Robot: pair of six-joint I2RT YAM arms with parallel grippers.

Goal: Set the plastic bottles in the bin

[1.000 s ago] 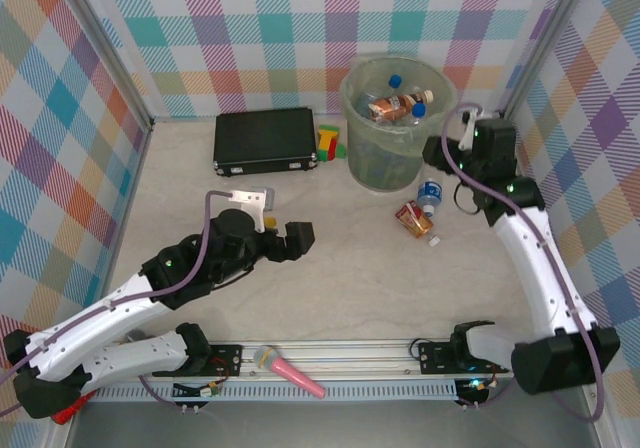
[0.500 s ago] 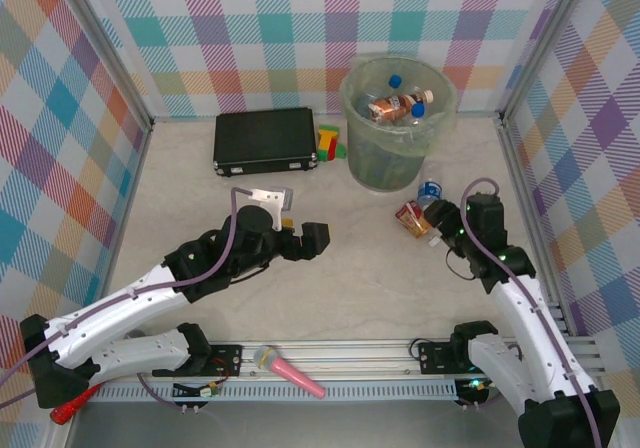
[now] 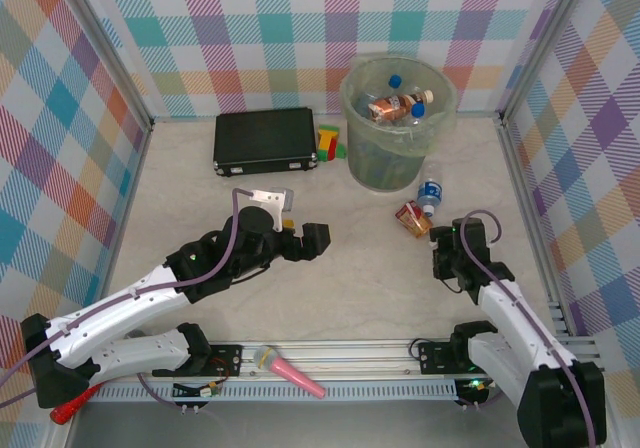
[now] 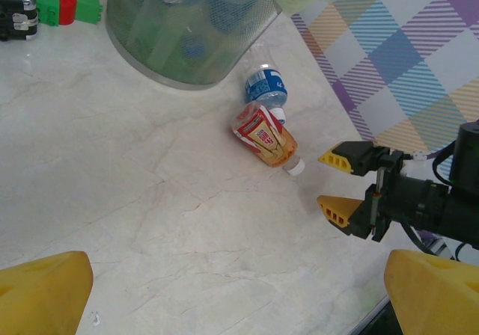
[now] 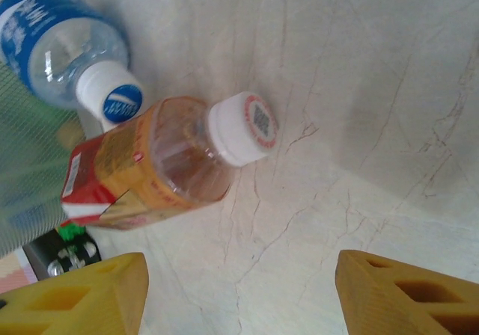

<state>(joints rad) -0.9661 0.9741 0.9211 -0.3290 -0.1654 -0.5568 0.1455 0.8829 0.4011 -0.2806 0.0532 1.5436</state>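
Task mostly done, by the look of it. Bin (image 3: pixel 385 163) stands at the far side of the worktop (image 3: pixel 340 278), with several bottles inside (image 3: pixel 395 106): blue caps, and one copper-brown label on top. Exact count in the bin can't be told.

Two left out on the worktop. The copper-labelled bottle (image 3: pixel 413 219) lies on its side near the bin's base, white cap pointing toward the right arm. The blue-label bottle (image 3: pixel 429 195) lies just behind it, just beside the bin wall. The two look to be touching.

Right tool (image 3: pixel 447 248) sits low over the worktop near the copper-labelled bottle's cap, jaws spread wide, nothing between them. Its wrist view has the cap straight ahead, between the yellow fingertips (image 5: pixel 82 294). I'd say the grasp on that bottle is next, not yet made.

Left tool (image 3: pixel 312 240) is mid-worktop, well apart from both bottles, jaws wide open and empty.

Black case (image 3: pixel 265 140), toy blocks (image 3: pixel 328 141) and pink stick (image 3: pixel 290 370) aren't part of the job.
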